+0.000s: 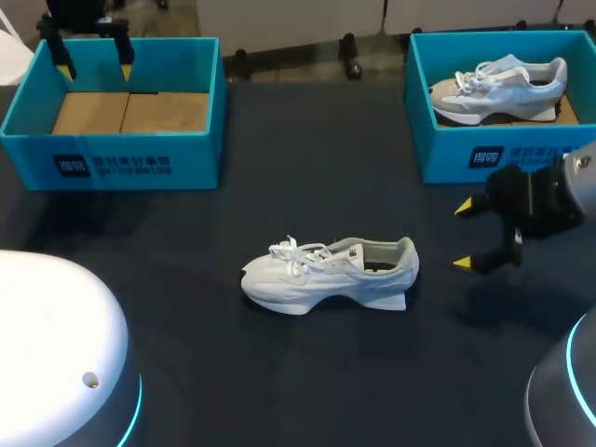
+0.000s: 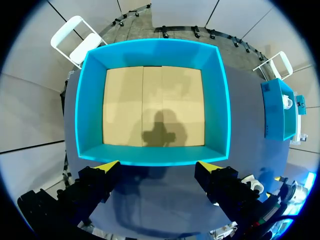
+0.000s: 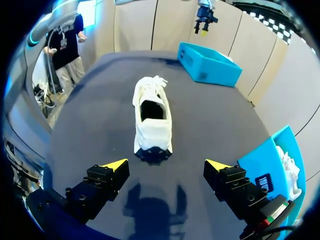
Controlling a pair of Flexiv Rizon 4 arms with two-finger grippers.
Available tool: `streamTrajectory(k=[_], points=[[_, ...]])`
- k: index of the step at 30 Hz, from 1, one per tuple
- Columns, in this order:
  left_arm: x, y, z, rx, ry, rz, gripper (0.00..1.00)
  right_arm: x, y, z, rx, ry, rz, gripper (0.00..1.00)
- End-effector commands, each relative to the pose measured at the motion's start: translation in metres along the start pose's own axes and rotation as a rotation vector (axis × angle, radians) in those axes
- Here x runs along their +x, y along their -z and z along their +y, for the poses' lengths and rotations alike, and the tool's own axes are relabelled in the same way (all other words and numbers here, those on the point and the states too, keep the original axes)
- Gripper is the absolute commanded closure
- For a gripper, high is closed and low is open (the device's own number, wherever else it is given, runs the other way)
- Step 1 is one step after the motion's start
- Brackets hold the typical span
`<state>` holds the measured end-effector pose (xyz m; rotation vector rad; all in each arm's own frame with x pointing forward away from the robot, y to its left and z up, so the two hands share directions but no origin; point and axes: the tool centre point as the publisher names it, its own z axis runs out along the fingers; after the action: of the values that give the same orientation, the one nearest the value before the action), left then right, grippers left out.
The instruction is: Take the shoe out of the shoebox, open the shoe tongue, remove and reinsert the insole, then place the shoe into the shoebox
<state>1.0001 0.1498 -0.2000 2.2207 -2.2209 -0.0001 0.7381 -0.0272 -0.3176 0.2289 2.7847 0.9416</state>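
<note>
1. The white shoe [image 1: 331, 272] stands on its sole in the middle of the counter [image 1: 307, 177], toe to the left and heel to the right. Taking it out looks done, so I judge that opening the tongue [image 3: 149, 96] is your step now.
2. Your right end effector [image 1: 461, 236] hangs just right of the heel, fingers spread wide and holding nothing. From its wrist, the shoe [image 3: 152, 117] sits straight ahead of it [image 3: 166, 164], heel nearest and opening facing up.
3. Your left end effector [image 1: 95, 70] hovers over the empty box [image 1: 112, 149] at the far left, also released and well apart from the shoe.
4. Leave the left one there and bring the right one to the heel first. The shoe looks light and will probably slide if you pull it with one arm.
5. Keep the right fingers wide, then come in astride the heel from the right.
6. Pinch only the tongue's top edge, not the laces [image 1: 298, 253], and draw it up and towards the toe.
7. Keep clear of the far-right box [image 1: 447, 154] and the second shoe [image 1: 498, 86] inside it.
</note>
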Motion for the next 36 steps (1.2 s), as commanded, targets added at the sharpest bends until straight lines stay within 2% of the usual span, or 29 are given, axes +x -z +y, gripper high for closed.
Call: streamTrajectory(k=[1,7,16,24,36], points=[[0.0,0.0,0.0,0.0,0.0,0.0,0.0,-0.002,-0.019,-0.011,-0.069,0.002,-0.016,0.0],[0.0,0.0,0.0,0.0,0.0,0.0,0.0,-0.001,-0.038,-0.01,-0.097,0.045,0.052,0.0],[0.0,0.0,0.0,0.0,0.0,0.0,0.0,0.012,-0.058,-0.007,-0.139,0.0,0.071,0.0],[0.0,0.0,0.0,0.0,0.0,0.0,0.0,0.024,-0.078,0.007,-0.155,-0.008,0.103,0.0],[0.0,0.0,0.0,0.0,0.0,0.0,0.0,0.019,-0.102,0.019,-0.172,0.011,0.125,0.0]])
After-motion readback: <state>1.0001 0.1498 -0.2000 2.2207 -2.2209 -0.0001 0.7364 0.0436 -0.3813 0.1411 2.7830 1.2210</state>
